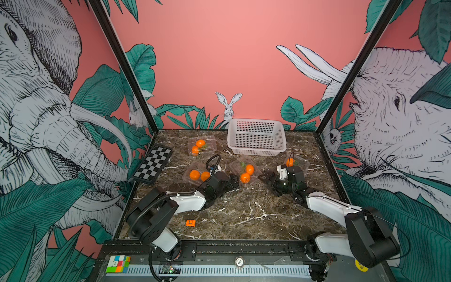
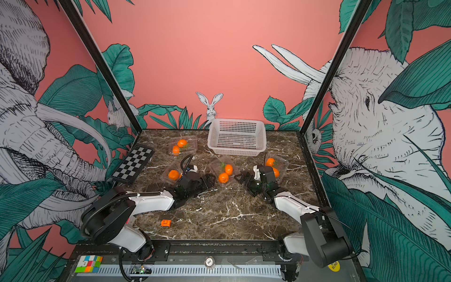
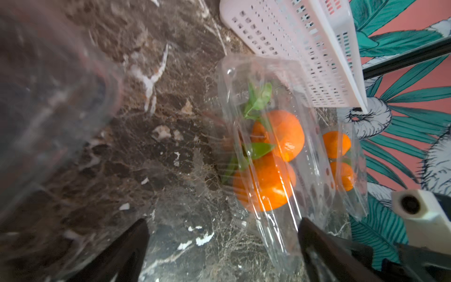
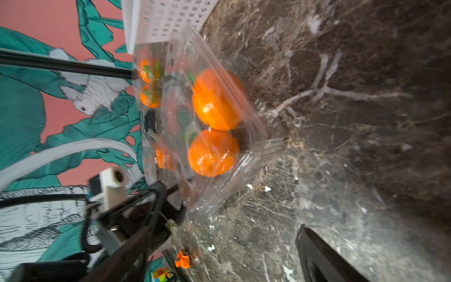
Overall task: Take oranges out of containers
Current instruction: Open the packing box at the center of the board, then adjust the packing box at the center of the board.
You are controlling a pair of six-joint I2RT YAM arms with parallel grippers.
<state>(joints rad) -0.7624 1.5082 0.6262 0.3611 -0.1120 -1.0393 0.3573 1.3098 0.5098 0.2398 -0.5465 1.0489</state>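
Reading the desk [image 1: 246, 214] as a clock face in both top views, with twelve at the back wall, the white basket [image 1: 256, 136] stands at twelve to one o'clock by the far edge. Three clear containers [image 2: 216, 166] lie in front of it, and a fourth beside it, to its left. The middle container [image 1: 236, 167] sits near the centre with two oranges [image 1: 245, 177] inside, one at twelve o'clock of the other. Green leaves [image 3: 258, 97] show on them in the left wrist view. The far container [image 1: 210, 144] at eleven o'clock holds two more. The left container [image 1: 199, 167] at nine to ten o'clock holds two side by side, and the right container [image 2: 283, 164] at two o'clock shows two in a top view. Every orange in sight lies inside clear plastic; whether the lids are latched I cannot tell. The left arm [image 1: 188, 201] reaches in from seven o'clock. The left jaws stand released, the black fingers [image 3: 127, 254] spread wide at the eight-o'clock side of the middle container, whose near edge runs between them, close to one finger. The right arm [image 1: 327, 207] comes in from five o'clock. The right jaws are likewise released, wide apart over bare desk, just beside the middle container at its three-o'clock side. A checkerboard [image 1: 152, 164] rests at the nine-to-ten o'clock edge, and a small orange block [image 1: 190, 223] lies at seven.
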